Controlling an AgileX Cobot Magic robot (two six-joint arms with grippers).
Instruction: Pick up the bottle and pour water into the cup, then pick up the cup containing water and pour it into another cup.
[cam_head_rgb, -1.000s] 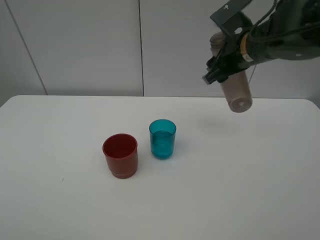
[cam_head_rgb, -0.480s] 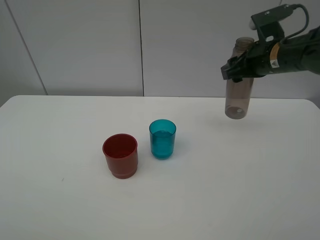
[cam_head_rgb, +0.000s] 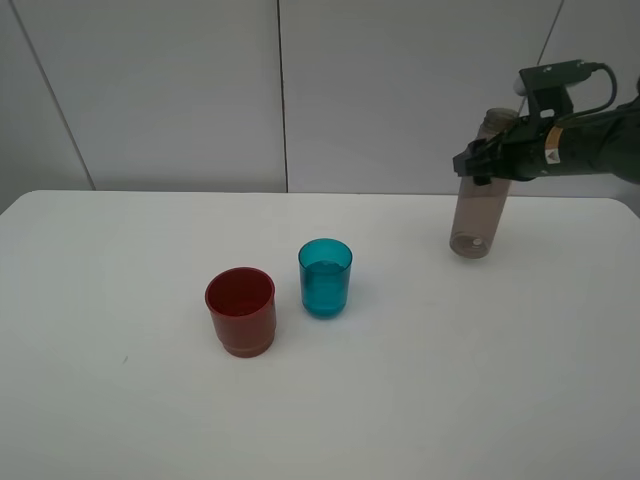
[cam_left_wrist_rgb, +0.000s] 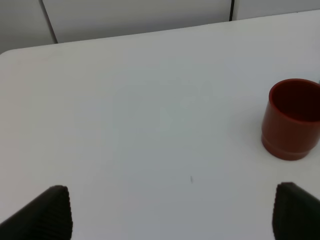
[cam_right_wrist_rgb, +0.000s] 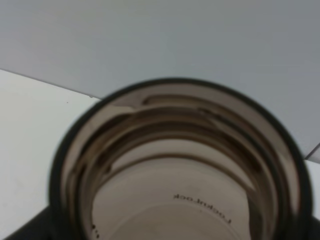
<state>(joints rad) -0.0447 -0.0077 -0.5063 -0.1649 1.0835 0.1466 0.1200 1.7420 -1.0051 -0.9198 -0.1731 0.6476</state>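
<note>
Over at the far right of the white table (cam_head_rgb: 450, 390), the right gripper (cam_head_rgb: 487, 160) is clamped on the upper part of a tall smoky grey-brown translucent plastic bottle (cam_head_rgb: 478, 208), capless and nearly upright; I can't tell whether its base touches the tabletop. Near the middle stands a small translucent teal-blue plastic tumbler (cam_head_rgb: 325, 278) with water in it, and just beside it, apart, a squat red plastic cup (cam_head_rgb: 241, 310). The left gripper (cam_left_wrist_rgb: 172, 215) hangs with fingers spread wide, holding nothing.
</note>
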